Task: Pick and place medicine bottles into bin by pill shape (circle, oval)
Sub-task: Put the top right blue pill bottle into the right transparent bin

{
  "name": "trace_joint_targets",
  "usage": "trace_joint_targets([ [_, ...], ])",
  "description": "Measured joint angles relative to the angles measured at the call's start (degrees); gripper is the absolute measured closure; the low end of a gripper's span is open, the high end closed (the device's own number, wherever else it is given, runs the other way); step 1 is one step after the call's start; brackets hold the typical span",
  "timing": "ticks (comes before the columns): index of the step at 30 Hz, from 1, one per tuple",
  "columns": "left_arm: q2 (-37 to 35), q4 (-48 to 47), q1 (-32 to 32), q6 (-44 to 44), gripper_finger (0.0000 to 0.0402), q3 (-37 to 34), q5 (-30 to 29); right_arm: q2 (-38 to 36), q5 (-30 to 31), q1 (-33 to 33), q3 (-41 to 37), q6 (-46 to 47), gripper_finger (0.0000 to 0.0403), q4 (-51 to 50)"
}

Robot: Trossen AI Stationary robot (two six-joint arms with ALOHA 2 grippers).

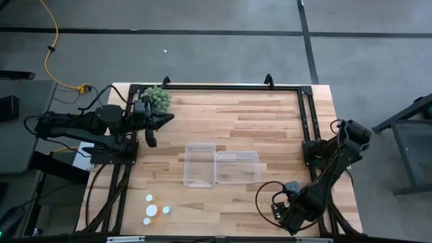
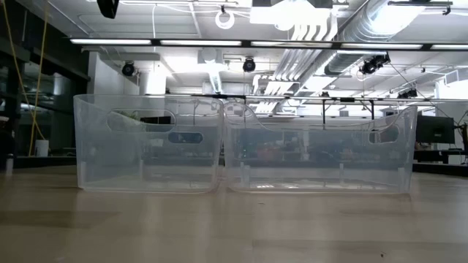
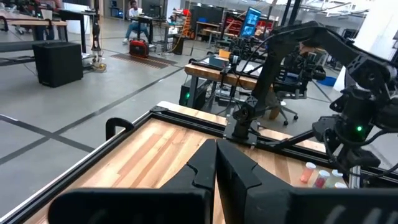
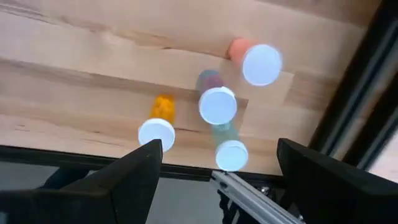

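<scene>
At five o'clock on my table point(image 1: 270, 128), right gripper point(image 4: 217, 165) hangs over bottles point(image 4: 217, 106), jaws apart; left gripper point(image 3: 216, 163) pressed together at ten o'clock.

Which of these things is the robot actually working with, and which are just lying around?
In the job: medicine bottles, clear bins, open right gripper above the bottles, shut left gripper idle.
Lying about: green plant ball, yellow cable on the floor.
</scene>
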Motion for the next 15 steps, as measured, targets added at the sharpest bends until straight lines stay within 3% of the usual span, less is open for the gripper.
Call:
trace_joint_targets([
  [4, 0.0, 0.0, 0.0, -0.4, 0.0401, 0.0, 0.0, 0.0, -0.5, 0.0, -3.8, 0.4, 0.0094, 7.7],
  [11, 0.0, 0.0, 0.0, -0.6, 0.0401, 0.0, 0.0, 0.0, -0.6, -0.4, -5.4, 0.5, 0.0096, 5.1],
  [15, 0.0, 0.1, 0.0, -0.6, 0.0401, 0.0, 0.0, 0.0, -0.6, -0.4, -5.6, 0.5, 0.0118, 5.1],
])
